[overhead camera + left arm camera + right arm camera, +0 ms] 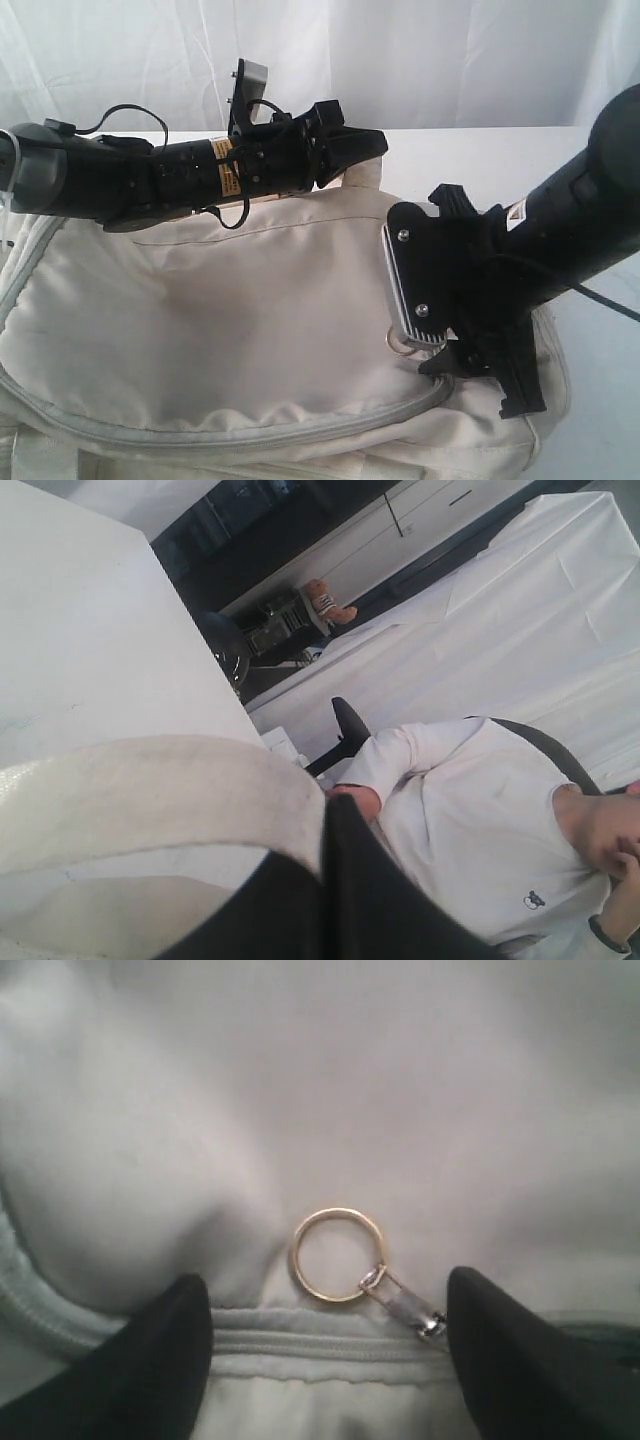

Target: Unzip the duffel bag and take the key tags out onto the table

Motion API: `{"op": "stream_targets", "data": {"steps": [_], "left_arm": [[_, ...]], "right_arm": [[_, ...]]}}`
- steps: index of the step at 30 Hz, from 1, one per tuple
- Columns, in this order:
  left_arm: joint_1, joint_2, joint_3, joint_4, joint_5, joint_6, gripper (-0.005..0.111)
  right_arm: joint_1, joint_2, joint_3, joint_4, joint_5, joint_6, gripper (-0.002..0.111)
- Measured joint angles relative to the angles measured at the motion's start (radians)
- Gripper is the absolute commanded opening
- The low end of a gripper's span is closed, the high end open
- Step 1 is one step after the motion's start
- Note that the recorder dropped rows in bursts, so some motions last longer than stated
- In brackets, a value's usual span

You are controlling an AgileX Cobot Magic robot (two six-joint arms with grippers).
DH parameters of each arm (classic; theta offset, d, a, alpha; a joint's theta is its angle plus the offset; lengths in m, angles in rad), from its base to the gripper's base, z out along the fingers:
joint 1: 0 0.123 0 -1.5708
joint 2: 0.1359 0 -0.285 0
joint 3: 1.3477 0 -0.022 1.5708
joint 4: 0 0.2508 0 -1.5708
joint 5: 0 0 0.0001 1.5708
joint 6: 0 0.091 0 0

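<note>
Right gripper [325,1282] gapes astride the zipper pull [402,1300], left gripper [326,815] pinches a handle [150,790], duffel bag [230,310] lying crosswise.

Your left arm [180,175] is black, with yellow labels [228,168] and thin black cables [105,112]. Your black right arm [590,200] bears a grey ribbed plate [410,285] with two screws [402,236] at nine o'clock; right claw [327,1280] black.

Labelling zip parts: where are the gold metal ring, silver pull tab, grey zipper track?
Gold metal ring [337,1213]: right wrist view, hoop top.
Silver pull tab [405,1302]: right wrist view, middle.
Grey zipper track [300,1345]: right wrist view, teeth.
</note>
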Motion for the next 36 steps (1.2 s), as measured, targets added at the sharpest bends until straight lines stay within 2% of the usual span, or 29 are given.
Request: {"op": "stream_targets", "data": {"steps": [16,23,31,36], "left_arm": [[0.000,-0.005,0.000,-0.012,0.005,0.001,0.000],[0.000,-0.016,0.000,-0.012,0.014,0.001,0.000],[0.000,-0.016,-0.027,0.016,0.020,0.004,0.000],[0.000,-0.016,-0.029,0.026,0.022,0.004,0.000]], "right_arm": [[0.042,0.136,0.000,-0.033,-0.091,-0.031,0.062],[0.043,0.136,0.000,-0.091,-0.089,0.019,0.040],[0.043,0.137,0.000,-0.129,-0.085,0.054,0.019],[0.043,0.137,0.000,-0.157,-0.083,0.122,0.010]]}}
